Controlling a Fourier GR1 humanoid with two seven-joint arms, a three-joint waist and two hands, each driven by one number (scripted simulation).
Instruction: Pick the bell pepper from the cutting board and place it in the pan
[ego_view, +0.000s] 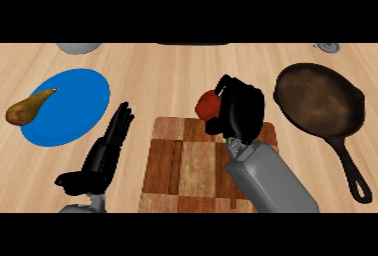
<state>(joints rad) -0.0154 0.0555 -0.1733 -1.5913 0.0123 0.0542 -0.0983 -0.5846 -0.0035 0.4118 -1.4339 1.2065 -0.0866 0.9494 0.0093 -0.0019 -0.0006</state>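
Left hand (103, 155) lower left, fingers straight and together, beside board (177, 170). Pear (28, 107) on blue plate (74, 100), upper left. Right hand (238, 112) at centre, fingers curled round red pepper (209, 104), at board's top edge. Pan (319, 102) right, well apart.

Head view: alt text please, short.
The right hand is curled round a red bell pepper above the cutting board, left of the empty pan. The open left hand rests beside a blue plate with a pear.
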